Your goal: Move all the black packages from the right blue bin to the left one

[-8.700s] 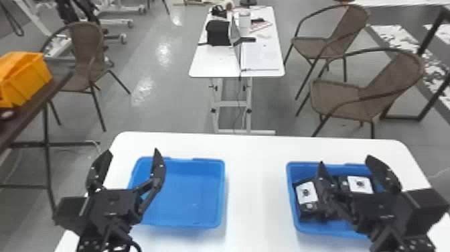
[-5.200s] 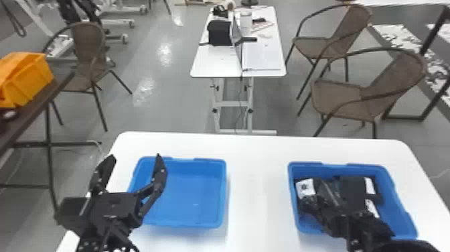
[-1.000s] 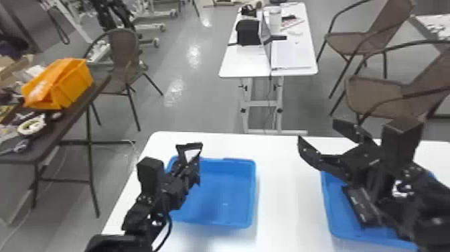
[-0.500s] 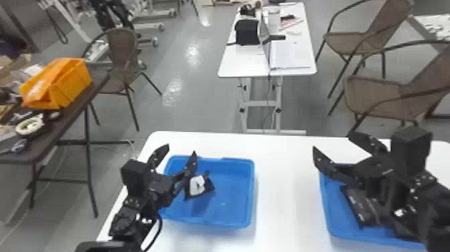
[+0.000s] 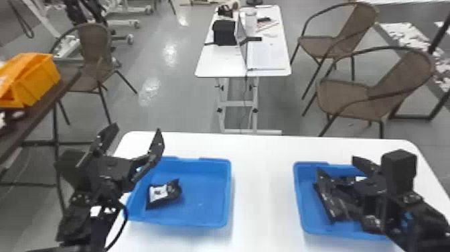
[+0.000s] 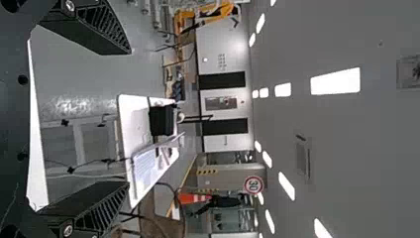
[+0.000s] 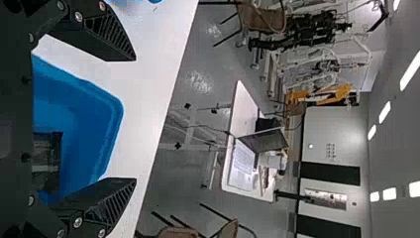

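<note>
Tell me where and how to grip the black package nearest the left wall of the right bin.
Come from above and pinch the black package across its middle. Its long side runs beside the right bin's left wall, and the gap there should admit one finger. Its opposite side is hidden, so room there is uncertain.

The left bin (image 5: pixel 207 197) looks smooth plastic, the black package (image 5: pixel 170 193) glossy

We see our black left arm (image 5: pixel 78 214) with its looped cable (image 5: pixel 126 216) at lower left, our boxy black right arm (image 5: pixel 415 211) lower right, and ribbed fingers (image 7: pixel 111 37) with silvery screws (image 7: pixel 78 222).
</note>
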